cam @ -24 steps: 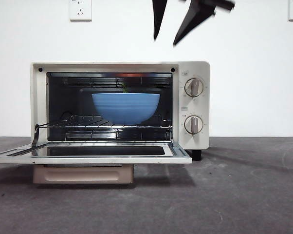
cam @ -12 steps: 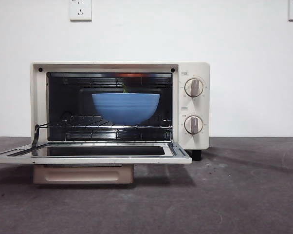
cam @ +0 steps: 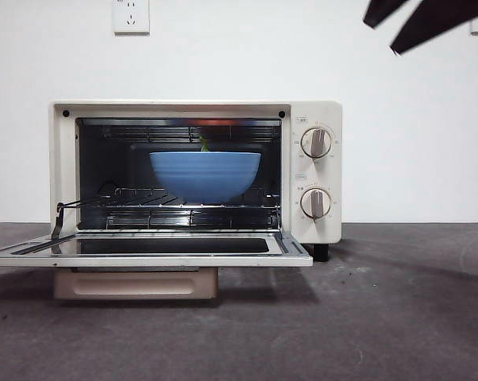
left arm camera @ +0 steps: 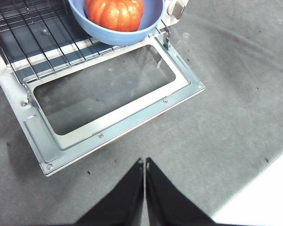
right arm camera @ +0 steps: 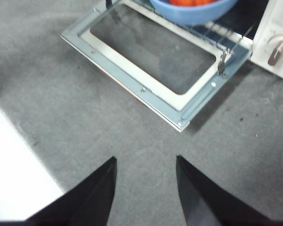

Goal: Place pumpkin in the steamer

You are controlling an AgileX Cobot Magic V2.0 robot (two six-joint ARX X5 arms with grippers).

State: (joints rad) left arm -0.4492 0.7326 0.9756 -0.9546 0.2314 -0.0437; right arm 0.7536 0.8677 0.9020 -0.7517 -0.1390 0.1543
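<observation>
grey surface [cam: 382, 317] is carrying everything. the left pincer [left arm camera: 145, 165] is hanging closed and empty; the right pincer [right arm camera: 146, 165] is hanging open and empty, both well clear. at twelve o'clock from them, the pumpkin [left arm camera: 114, 13] is sitting in the blue bowl [cam: 205, 175] inside the steamer [cam: 195, 171]. placement looks done; closing the lowered door [cam: 148, 250] seems next.
</observation>
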